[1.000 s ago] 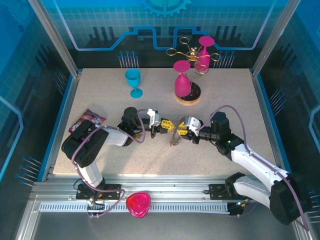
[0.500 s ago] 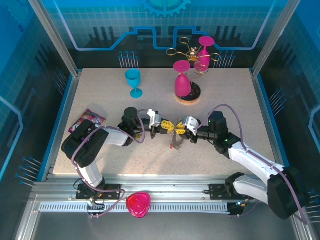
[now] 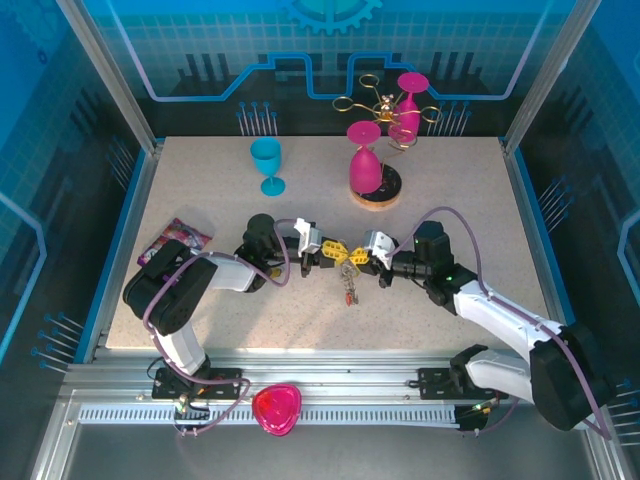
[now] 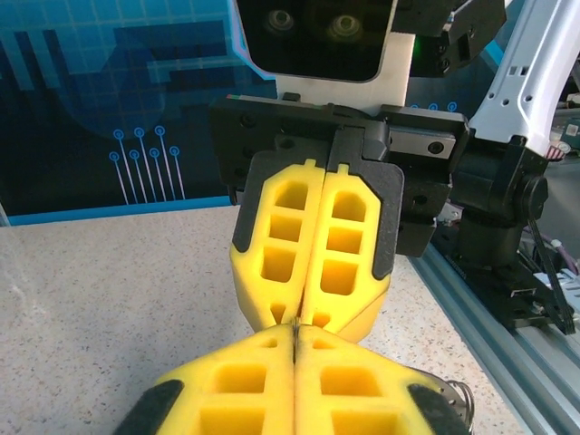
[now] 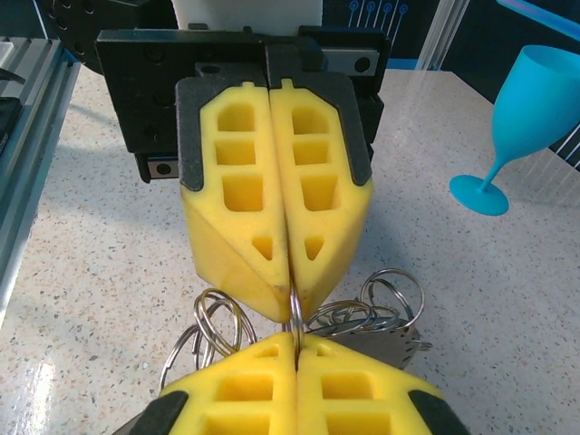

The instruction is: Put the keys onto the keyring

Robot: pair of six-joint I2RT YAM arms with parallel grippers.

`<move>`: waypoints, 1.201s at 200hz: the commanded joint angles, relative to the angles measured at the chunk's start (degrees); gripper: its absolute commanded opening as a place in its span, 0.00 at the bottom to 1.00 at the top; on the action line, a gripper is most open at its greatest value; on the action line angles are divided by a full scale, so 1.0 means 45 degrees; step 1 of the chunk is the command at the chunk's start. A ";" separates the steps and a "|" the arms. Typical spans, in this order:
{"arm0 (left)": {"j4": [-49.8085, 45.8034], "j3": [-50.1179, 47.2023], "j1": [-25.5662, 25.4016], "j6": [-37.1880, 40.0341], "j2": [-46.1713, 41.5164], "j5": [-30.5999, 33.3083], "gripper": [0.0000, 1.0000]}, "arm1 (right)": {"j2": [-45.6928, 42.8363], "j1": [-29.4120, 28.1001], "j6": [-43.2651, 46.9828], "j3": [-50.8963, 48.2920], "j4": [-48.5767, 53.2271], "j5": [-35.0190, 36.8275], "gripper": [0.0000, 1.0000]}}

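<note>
Speckled beige table (image 3: 450, 200), blue panel walls (image 3: 200, 45), left hand (image 3: 340, 252) and right hand (image 3: 358, 258) pinched shut on keyring (image 5: 385, 337)

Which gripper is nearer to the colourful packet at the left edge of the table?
Left. The left gripper sits between the packet and the right gripper, which meets it tip to tip on the far side, both pinching the keyring.

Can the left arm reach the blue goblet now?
Probably not yet. Bare table lies between the left gripper and the blue goblet, but it is shut on the keyring, tip to tip with the right gripper; it would have to let go first.
</note>
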State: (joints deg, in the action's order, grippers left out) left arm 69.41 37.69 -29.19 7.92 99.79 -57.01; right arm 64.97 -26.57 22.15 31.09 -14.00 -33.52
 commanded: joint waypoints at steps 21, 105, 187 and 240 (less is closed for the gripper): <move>-0.1811 -0.0321 -0.0045 0.1309 -0.0481 0.0990 0.23 | 0.0085 -0.0228 0.0978 0.1141 0.2618 -0.0049 0.00; -0.9068 0.0744 -0.0339 0.5050 -0.1887 0.2090 0.27 | 0.1554 -0.1187 0.2238 0.3668 0.6899 0.1939 0.00; -1.1414 0.1429 -0.0554 0.6218 -0.2450 0.2062 0.00 | 0.1984 -0.1933 0.2693 0.4887 0.7850 0.2371 0.00; -0.8618 0.0240 -0.0558 0.4901 -0.3073 0.1532 0.00 | -0.0326 -0.0513 -0.0018 0.1715 0.2733 0.0113 0.41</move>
State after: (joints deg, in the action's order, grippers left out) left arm 23.07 41.43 -31.14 32.91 87.92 -47.24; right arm 68.60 -31.73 29.36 44.97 12.80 -25.74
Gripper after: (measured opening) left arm 0.047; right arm 0.385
